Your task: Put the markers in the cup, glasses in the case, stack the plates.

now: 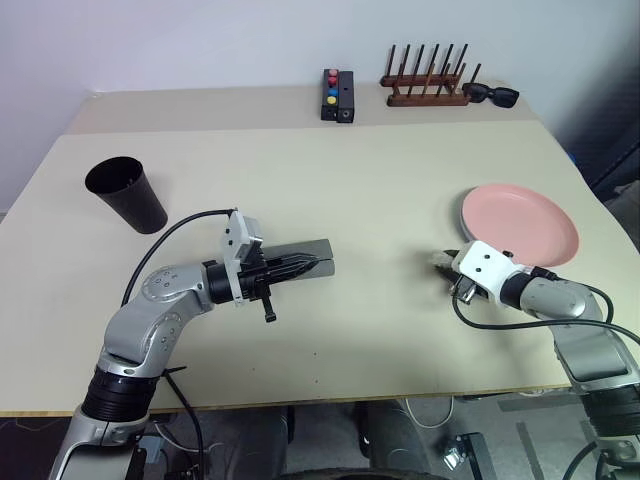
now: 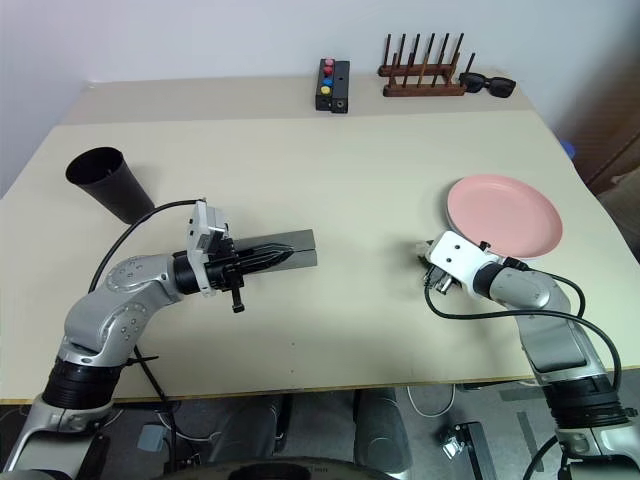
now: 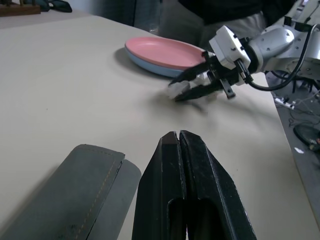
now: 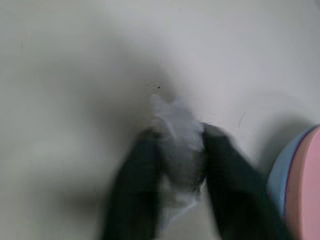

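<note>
Nearest, at lower left of the left eye view: left gripper (image 1: 318, 262), fingers (image 3: 185, 190) pressed together, nothing between them, lying level over the grey case (image 1: 310, 256). Case flat on the table (image 1: 330, 180) and shut, its far end poking out past the fingertips toward mid-frame.

Lower right, about as near: right gripper (image 1: 446, 268), fingers (image 4: 227, 185) clamped on a small pale, crumpled-looking thing (image 4: 177, 137), blurred, too unclear to name. Fingertips low over the table, just beside the near left edge of the plates; whether touching the surface cannot be told.

Just behind that, right of centre: salmon pink plate (image 1: 522, 222) already stacked on the light blue plate (image 3: 150, 66), blue rim peeking out along the left and near side. Nothing lying on the pink plate.

Middle left, farther back: black cup (image 1: 128, 194), standing on the table but leaning toward the upper left in the picture, mouth open. Well apart from the case and the left gripper. Inside of the cup too dark to read.

Broad bare stretch of table between cup, case and plates.

Far edge, upper centre: small black box (image 1: 338, 95) with red, blue and yellow buttons. To its right, a dark wooden rack (image 1: 426, 82) of upright pegs, and touching the rack's right end, black sunglasses (image 1: 490, 94) with dark lenses. All three well clear of both grippers.
</note>
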